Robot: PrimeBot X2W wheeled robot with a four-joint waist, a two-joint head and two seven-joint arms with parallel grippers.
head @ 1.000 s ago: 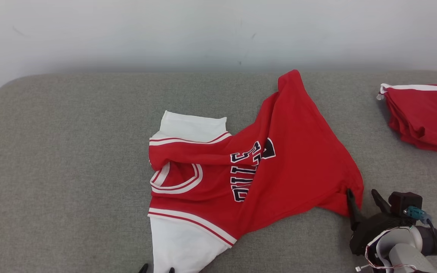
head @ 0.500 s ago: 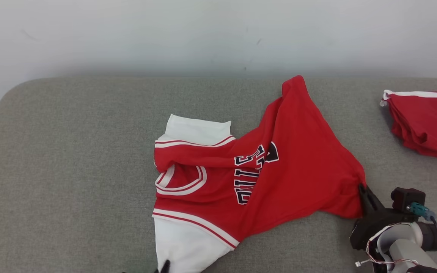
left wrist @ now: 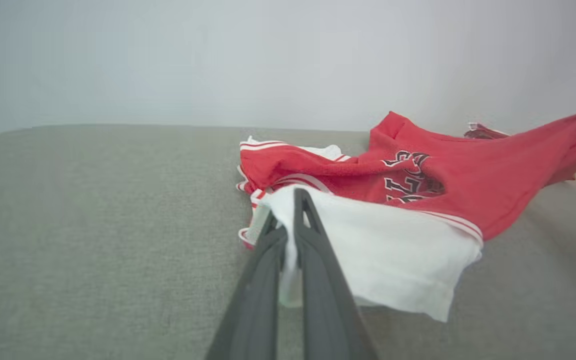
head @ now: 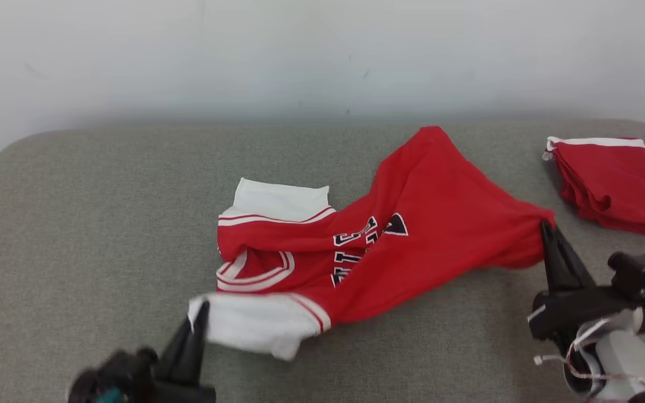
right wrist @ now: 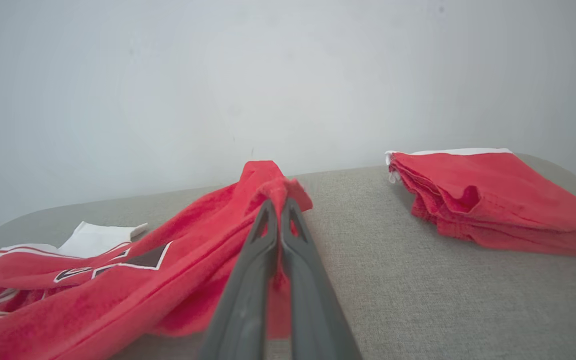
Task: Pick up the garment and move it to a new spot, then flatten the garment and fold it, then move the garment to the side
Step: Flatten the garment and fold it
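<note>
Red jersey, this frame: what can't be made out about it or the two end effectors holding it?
- Chest lettering on the red jersey: head view, partly buried in the jersey's own folds; unreadable.
- Left end effector: head view, blurred, body cut off by the bottom edge.
- Right end effector: head view, tips sunk in red cloth; amount pinched is hidden.
- Folded red garment: head view, cut by the right edge; type unclear.

The head view looks down from above the red jersey (head: 440, 212). Both wrist views sit low and close at its opposite ends, sharing its lettered middle.
</note>
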